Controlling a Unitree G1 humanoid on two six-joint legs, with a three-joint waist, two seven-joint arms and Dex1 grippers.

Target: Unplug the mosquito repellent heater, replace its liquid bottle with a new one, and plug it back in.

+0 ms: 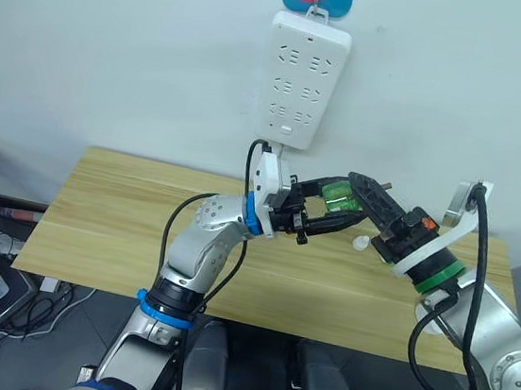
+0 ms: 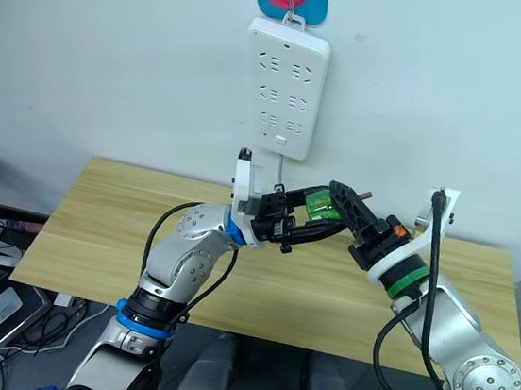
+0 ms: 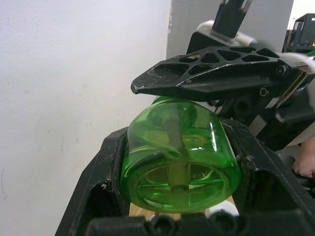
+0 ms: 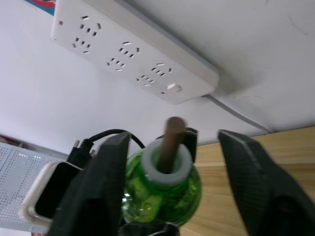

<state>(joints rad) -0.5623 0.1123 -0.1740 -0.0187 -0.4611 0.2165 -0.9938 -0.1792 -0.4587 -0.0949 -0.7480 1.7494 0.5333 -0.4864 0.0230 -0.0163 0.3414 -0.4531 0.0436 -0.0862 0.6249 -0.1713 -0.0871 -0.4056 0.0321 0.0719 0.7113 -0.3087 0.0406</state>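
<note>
Between the left gripper's (image 3: 179,196) 2 black fingers, pinched at its sides, sits a green liquid bottle (image 3: 179,157) with its brown wick bare, while the right gripper (image 4: 172,191) reaches in with fingers spread either side of it. All sockets on the wall power strip (image 1: 303,79) look empty, so unplugging seems done. I cannot pick out the mosquito repellent heater; whether this bottle is old or new I cannot tell, and refitting and plugging in remain.

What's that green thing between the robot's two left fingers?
A green liquid bottle sits between the left gripper's black fingers, seen best in the left wrist view.
</note>
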